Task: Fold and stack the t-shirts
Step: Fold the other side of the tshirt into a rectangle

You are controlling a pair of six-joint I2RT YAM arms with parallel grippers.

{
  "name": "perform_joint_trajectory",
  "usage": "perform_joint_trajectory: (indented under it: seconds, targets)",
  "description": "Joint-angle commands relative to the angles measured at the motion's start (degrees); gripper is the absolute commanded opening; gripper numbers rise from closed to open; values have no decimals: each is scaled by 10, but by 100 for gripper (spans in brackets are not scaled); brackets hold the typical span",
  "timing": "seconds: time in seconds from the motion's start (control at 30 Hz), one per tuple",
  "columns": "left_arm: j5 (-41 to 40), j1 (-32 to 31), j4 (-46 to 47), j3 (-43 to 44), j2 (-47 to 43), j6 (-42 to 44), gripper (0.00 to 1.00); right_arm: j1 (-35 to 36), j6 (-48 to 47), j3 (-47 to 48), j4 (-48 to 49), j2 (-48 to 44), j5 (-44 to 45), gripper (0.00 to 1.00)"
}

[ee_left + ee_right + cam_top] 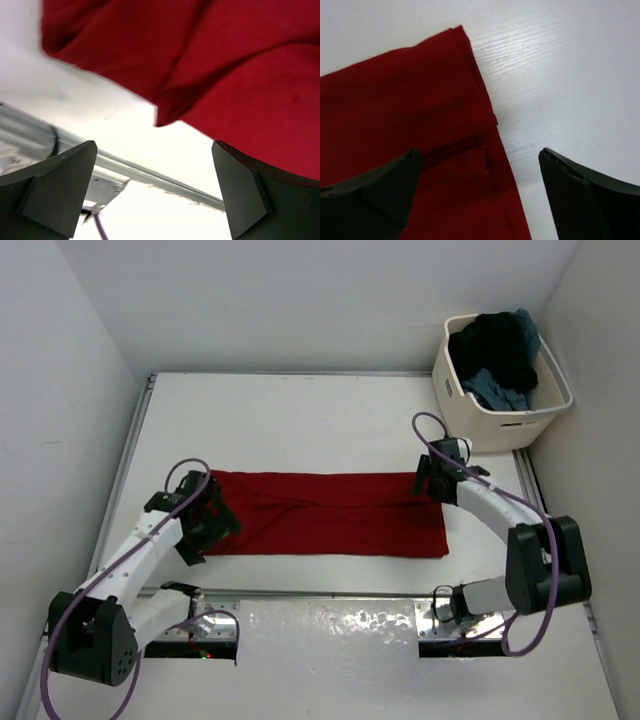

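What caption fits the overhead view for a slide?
Left gripper and right gripper, both open, at opposite ends of a red t-shirt folded into a long strip; other shirts in the cream tub.

The red shirt (330, 512) was a plain deep red against the white bench (300, 420). In the cream tub (500, 425) were a black shirt (495, 345) and a slate blue-grey shirt (497, 390), both unpatterned. The arms (140, 550) were white with black joints, their cables (548, 570) purple.
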Motion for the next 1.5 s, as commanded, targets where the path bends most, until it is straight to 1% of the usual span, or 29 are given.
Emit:
perform_joint_trajectory:
  seconds: [0.0, 0.03, 0.1, 0.13, 0.2, 0.3, 0.37, 0.4, 0.5, 0.6, 0.67, 0.73, 0.87, 1.03, 1.1, 1.17, 1.2, 1.27, 1.37, 1.4, 1.47]
  targets:
    - [29, -7, 76, 50, 16, 11, 100, 1, -12, 16, 1, -53, -30, 99]
    - [40, -6, 125, 61, 31, 15, 100, 2, -15, 17, 9, -60, -52, 99]
    - [51, -10, 178, 88, 76, 39, 100, 4, -31, 11, 42, -75, -85, 99]
    - [56, -15, 226, 96, 91, 49, 100, 5, -39, 8, 56, -75, -127, 99]
    - [61, -21, 273, 122, 130, 74, 100, 10, -56, 8, 77, -67, -164, 99]
    - [52, -43, 323, 137, 169, 105, 100, 20, -67, -2, 97, -55, -193, 99]
    - [55, -55, 334, 142, 194, 116, 100, 20, -67, -13, 114, -49, -204, 99]
    - [59, -67, 345, 148, 223, 119, 100, 21, -67, -15, 117, -47, -212, 99]
    - [48, -92, 385, 149, 274, 115, 100, 21, -63, -20, 123, -42, -214, 99]
    - [41, -100, 401, 152, 317, 120, 100, 21, -60, -25, 129, -45, -211, 99]
    - [50, -100, 402, 156, 339, 122, 100, 22, -62, -24, 121, -46, -211, 99]
    - [61, -105, 397, 159, 344, 121, 100, 21, -61, -25, 117, -47, -201, 99]
    - [61, -128, 371, 165, 316, 111, 100, 21, -59, -30, 110, -47, -188, 99]
    - [136, -164, 366, 158, 311, 112, 100, 21, -56, -32, 105, -40, -177, 99]
    - [186, -184, 360, 156, 323, 107, 100, 21, -56, -32, 98, -40, -169, 99]
    - [209, -218, 354, 154, 325, 105, 100, 21, -57, -29, 91, -40, -163, 99]
    - [230, -228, 337, 157, 325, 108, 100, 21, -57, -30, 92, -44, -163, 99]
    - [255, -254, 320, 173, 313, 128, 100, 21, -57, -32, 95, -47, -162, 99]
    - [318, -288, 306, 193, 290, 151, 100, 22, -62, -28, 83, -47, -160, 99]
    - [322, -294, 292, 200, 286, 156, 100, 21, -62, -28, 82, -47, -157, 99]
    - [293, -296, 246, 224, 282, 175, 100, 21, -61, -30, 88, -48, -157, 99]
